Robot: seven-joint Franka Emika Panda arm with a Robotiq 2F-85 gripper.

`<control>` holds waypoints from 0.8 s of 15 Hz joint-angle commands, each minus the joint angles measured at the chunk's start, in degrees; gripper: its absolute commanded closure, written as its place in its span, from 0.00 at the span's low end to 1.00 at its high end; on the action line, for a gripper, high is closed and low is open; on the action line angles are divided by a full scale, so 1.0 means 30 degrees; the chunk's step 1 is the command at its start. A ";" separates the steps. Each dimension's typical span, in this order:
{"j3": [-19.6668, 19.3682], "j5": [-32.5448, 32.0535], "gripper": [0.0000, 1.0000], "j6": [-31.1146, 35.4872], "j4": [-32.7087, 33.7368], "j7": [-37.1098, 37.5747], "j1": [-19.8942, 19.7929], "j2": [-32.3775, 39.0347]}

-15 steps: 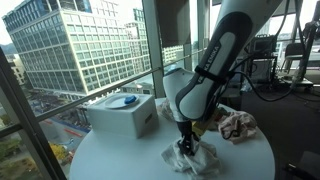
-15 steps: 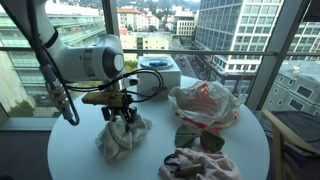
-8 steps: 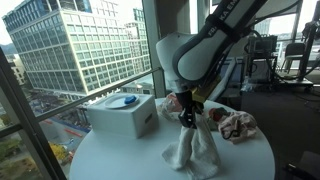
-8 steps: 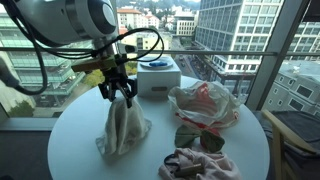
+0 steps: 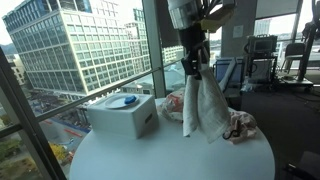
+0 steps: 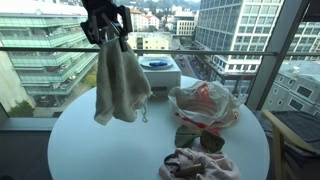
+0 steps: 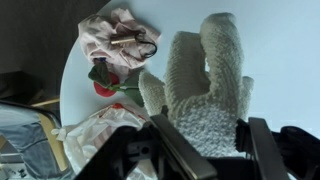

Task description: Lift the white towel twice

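Note:
My gripper (image 5: 193, 62) is shut on the top of the white towel (image 5: 203, 102) and holds it high, so the towel hangs free above the round white table (image 5: 130, 160). In the other exterior view the gripper (image 6: 108, 38) grips the towel (image 6: 120, 85), whose lower edge hangs clear of the table (image 6: 90, 150). In the wrist view the fluffy towel (image 7: 205, 90) drapes away from between my fingers (image 7: 185, 150), with the gripper (image 7: 207, 140) closed on it.
A white box with a blue object on top (image 5: 122, 112) stands at the table's window side (image 6: 158, 72). A clear plastic bag with red contents (image 6: 203, 103), a dark green and red item (image 6: 198, 137) and a pink cloth (image 6: 195, 163) lie on the table. Windows surround the table.
My gripper has risen steeply with the towel in it. The towel went from lying bunched on the table to hanging fully clear above it.

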 commanded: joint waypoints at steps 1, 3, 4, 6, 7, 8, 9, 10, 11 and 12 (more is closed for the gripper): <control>0.0945 -0.0320 0.74 -0.2284 0.1759 -0.1016 -0.0483 -0.2378; 0.1278 -0.0415 0.74 -0.3403 0.2902 -0.1549 -0.0509 -0.3436; 0.1425 -0.0482 0.74 -0.4064 0.3571 -0.1947 -0.0498 -0.3862; 0.1525 -0.0466 0.74 -0.4594 0.4479 -0.2647 -0.0490 -0.4193; 0.1546 -0.0397 0.74 -0.4638 0.4813 -0.2935 -0.0476 -0.4229; 0.1476 -0.0262 0.74 -0.4469 0.4865 -0.3249 -0.0454 -0.4187; 0.1397 -0.0140 0.74 -0.4180 0.4793 -0.3596 -0.0401 -0.4117; 0.1233 0.0108 0.74 -0.3717 0.4465 -0.4185 -0.0231 -0.3997; 0.1191 0.0159 0.74 -0.3176 0.4156 -0.4448 -0.0191 -0.3900; 0.1099 0.0347 0.74 -0.2287 0.3565 -0.4708 -0.0113 -0.3588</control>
